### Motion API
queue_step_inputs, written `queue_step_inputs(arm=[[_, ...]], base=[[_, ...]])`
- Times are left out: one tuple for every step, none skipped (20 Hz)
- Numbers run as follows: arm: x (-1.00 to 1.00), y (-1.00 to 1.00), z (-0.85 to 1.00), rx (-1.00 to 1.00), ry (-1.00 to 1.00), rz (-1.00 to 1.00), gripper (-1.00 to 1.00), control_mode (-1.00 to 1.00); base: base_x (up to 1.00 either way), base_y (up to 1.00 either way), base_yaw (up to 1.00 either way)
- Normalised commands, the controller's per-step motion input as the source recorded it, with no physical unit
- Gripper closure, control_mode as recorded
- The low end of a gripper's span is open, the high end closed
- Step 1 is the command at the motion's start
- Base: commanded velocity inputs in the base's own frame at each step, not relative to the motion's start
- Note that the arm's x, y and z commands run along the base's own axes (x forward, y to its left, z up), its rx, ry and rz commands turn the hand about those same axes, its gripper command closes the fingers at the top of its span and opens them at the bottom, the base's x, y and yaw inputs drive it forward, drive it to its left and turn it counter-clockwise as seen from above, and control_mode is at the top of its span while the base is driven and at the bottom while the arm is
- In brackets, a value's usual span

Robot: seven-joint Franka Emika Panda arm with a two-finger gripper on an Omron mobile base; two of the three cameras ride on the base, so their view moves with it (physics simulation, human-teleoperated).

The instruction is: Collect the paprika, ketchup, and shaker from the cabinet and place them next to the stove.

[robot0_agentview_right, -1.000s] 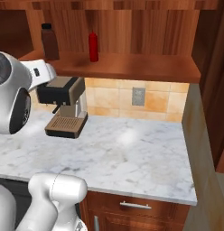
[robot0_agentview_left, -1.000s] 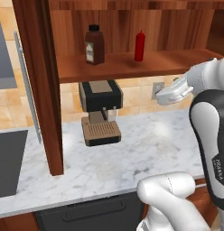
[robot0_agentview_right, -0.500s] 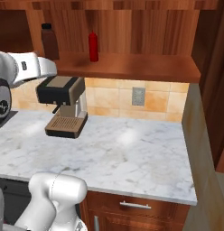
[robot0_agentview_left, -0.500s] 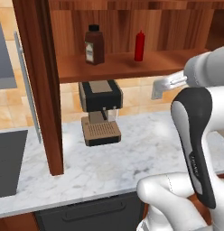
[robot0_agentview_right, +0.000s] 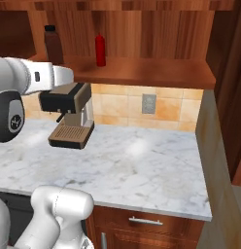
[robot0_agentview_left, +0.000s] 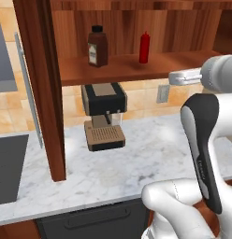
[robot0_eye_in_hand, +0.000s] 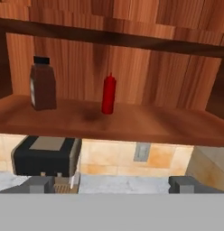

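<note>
The arm is folded up pretty high here. In the left base view the big white elbow link rises from the lower right, and the wrist pokes out level toward the left, about at shelf height, just right of the cabinet (robot0_agentview_left: 136, 65). From the right base view the same forearm comes in horizontally from the left edge, and it sits in front of the top of the coffee machine (robot0_agentview_right: 69, 114) from that angle.

The gripper (robot0_eye_in_hand: 113, 184) is spread wide with nothing between the fingers. In the hand view the two dark fingertips (robot0_eye_in_hand: 39, 184) sit far apart at the bottom, and the camera looks straight into the open shelf.

On the shelf, the paprika (robot0_agentview_left: 97, 45) stands upright toward the left, a dark brown bottle with a black cap. It has a pale label but the print is way too blurry to read. The ketchup (robot0_agentview_left: 144, 47) stands upright to its right, clearly apart from it, all red with a pointy nozzle, no visible writing. Both are toward the back of the shelf board, and the gripper is well short of them, not touching anything.

Below the shelf the black and tan coffee machine sits on the marble counter (robot0_agentview_right: 142, 170), against the tan tile wall with a wall outlet (robot0_agentview_right: 148, 103). There's a small round logo on the arm's dark joint cap (robot0_agentview_right: 16, 121) but I can't make out what it says.
</note>
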Motion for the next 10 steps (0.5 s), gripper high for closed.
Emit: queue_step_inputs(arm=[[0.34, -0.11, 0.09, 0.08, -0.08, 0.0, -1.0, -1.0], [0.34, -0.02, 0.0, 0.05, -0.08, 0.0, -1.0, -1.0], [0.33, 0.0, 0.0, 0.01, -0.09, 0.0, -1.0, -1.0], [0.31, 0.0, 0.0, 0.0, -0.07, 0.0, -1.0, -1.0], [0.3, 0.0, 0.0, 0.0, -0.06, 0.0, -1.0, -1.0], [0.29, 0.0, 0.0, 0.01, -0.05, 0.0, -1.0, -1.0], [0.23, 0.0, 0.0, 0.01, -0.04, 0.0, -1.0, -1.0], [0.19, 0.0, 0.0, 0.02, -0.02, 0.0, -1.0, -1.0], [0.1, -0.06, -0.01, 0.03, -0.02, 0.0, -1.0, -1.0], [0.05, -0.11, -0.04, 0.03, -0.02, 0.0, -1.0, -1.0]], base=[[0.0, 0.0, 0.0], [0.0, 0.0, 0.0], [0.0, 0.0, 0.0], [0.0, 0.0, 0.0], [0.0, 0.0, 0.0], [0.0, 0.0, 0.0], [0.0, 0.0, 0.0], [0.0, 0.0, 0.0], [0.0, 0.0, 0.0], [0.0, 0.0, 0.0]])
